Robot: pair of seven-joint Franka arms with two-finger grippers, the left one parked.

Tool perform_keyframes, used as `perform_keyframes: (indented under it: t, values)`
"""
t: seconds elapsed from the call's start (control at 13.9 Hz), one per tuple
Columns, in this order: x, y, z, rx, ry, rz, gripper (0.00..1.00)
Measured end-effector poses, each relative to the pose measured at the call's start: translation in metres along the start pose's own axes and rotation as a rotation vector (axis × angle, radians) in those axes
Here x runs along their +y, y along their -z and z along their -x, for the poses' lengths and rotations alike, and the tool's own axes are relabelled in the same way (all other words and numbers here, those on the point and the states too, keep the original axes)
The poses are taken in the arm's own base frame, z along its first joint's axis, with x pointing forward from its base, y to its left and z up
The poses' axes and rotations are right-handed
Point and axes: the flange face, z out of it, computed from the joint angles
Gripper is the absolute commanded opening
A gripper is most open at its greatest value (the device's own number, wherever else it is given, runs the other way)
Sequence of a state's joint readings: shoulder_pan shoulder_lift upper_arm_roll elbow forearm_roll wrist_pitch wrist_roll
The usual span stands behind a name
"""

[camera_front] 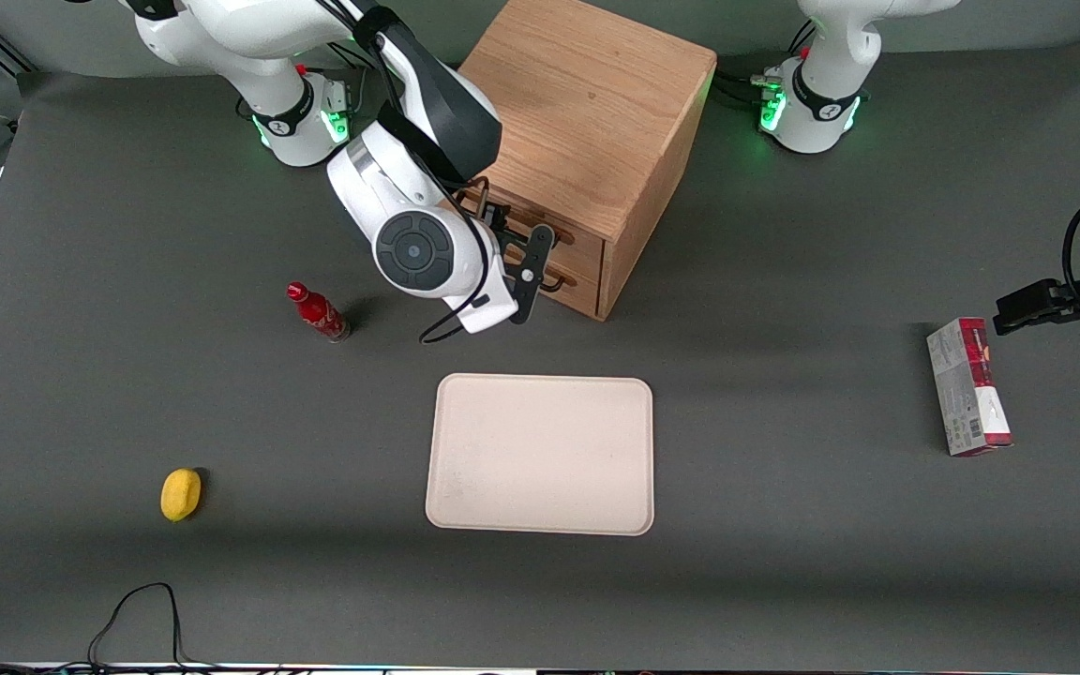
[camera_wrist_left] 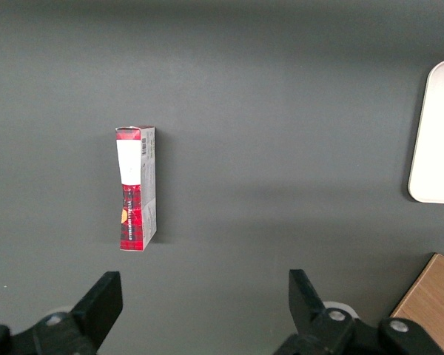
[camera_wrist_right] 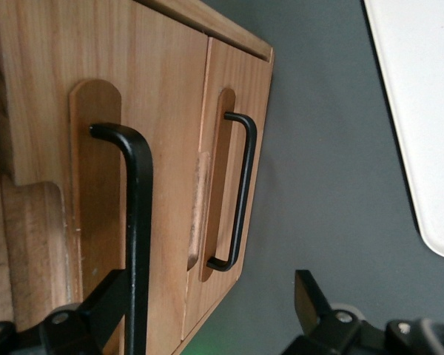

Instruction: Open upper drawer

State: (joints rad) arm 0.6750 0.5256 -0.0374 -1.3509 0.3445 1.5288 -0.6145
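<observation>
The light oak cabinet (camera_front: 587, 103) stands at the back of the table, its two drawer fronts turned toward the working arm's end. The upper drawer (camera_front: 583, 238) (camera_wrist_right: 44, 89) has a thin black bar handle (camera_wrist_right: 138, 222). The lower drawer (camera_wrist_right: 233, 81) sits just under it, next to the table top, with a matching handle (camera_wrist_right: 240, 192). My gripper (camera_front: 529, 277) (camera_wrist_right: 207, 307) hangs open right in front of the drawer fronts. One finger (camera_wrist_right: 107, 303) lies close beside the upper handle, and the other finger (camera_wrist_right: 311, 296) is out over the grey table. Nothing is between them.
A beige tray (camera_front: 540, 455) (camera_wrist_right: 422, 111) lies nearer the front camera than the cabinet. A red bottle (camera_front: 317, 312) stands beside my arm. A yellow lemon (camera_front: 181, 494) lies toward the working arm's end, and a red box (camera_front: 967, 386) (camera_wrist_left: 137, 188) toward the parked arm's.
</observation>
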Motion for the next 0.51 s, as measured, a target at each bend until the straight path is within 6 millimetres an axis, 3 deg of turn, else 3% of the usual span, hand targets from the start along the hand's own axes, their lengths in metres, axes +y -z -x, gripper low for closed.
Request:
perform_keyframes:
  t: [0.51]
  values:
    - [-0.013, -0.009, -0.008, -0.015, 0.021, -0.004, 1.00]
